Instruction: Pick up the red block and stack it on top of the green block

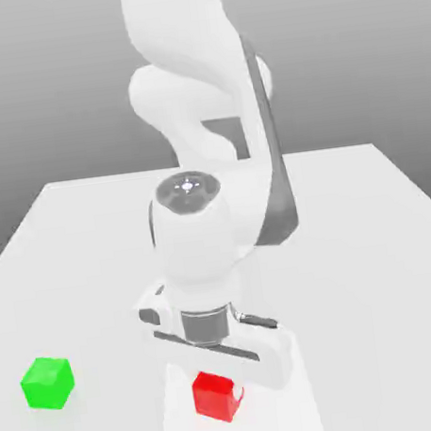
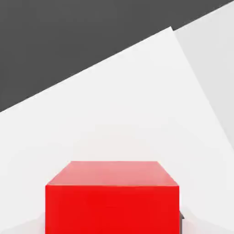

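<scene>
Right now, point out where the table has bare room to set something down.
The table is bare along the exterior view's right, from the arm to the edge, and again on the left behind the green block. Bare surface separates the green block from the red block. It is crowded around the red block, under the tool.

We see simulated test scene, not real room: plain white table (image 1: 374,238), featureless grey backdrop, white robot arm (image 1: 198,117), flat-coloured cubes near table's front edge.
</scene>
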Tool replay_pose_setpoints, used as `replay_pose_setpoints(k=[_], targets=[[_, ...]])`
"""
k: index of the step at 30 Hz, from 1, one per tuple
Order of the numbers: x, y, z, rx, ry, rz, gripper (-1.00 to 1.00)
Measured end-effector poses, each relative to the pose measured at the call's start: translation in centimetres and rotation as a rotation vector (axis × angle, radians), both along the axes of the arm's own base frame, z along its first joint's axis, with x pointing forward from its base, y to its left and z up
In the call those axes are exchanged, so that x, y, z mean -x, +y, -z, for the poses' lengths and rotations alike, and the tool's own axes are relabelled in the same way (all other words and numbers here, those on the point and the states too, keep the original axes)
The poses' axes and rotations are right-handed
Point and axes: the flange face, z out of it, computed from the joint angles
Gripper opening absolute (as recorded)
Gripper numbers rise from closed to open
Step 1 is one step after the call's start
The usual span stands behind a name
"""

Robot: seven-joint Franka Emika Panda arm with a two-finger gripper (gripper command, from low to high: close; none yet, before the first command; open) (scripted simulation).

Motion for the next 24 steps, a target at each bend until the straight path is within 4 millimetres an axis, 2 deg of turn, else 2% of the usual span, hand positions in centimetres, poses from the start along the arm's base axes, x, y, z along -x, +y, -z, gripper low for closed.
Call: replay_pose_setpoints(k=[4, 5, 6, 9, 13, 14, 18, 19, 24], targets=[[0.0, 0.0, -4.1, 0.0, 0.0, 0.0, -1.0], [0.0, -0.6, -5.0, 0.001, 0.0, 0.012, -1.0], [0.1, -2.9, -5.6, 0.002, 0.001, 0.058, -1.0], [1.5, -12.0, -6.9, 0.005, 0.002, 0.243, -1.0], [6.0, -23.0, -8.7, 0.001, 0.001, 0.475, -1.0], [6.5, -24.1, -8.5, 0.0, 0.001, 0.495, -1.0], [6.5, -24.5, -4.4, -0.001, 0.0, 0.496, -1.0], [6.5, -24.5, -3.3, 0.0, 0.0, 0.497, 1.0], [6.5, -24.5, -3.3, 0.0, 0.0, 0.497, 1.0]])
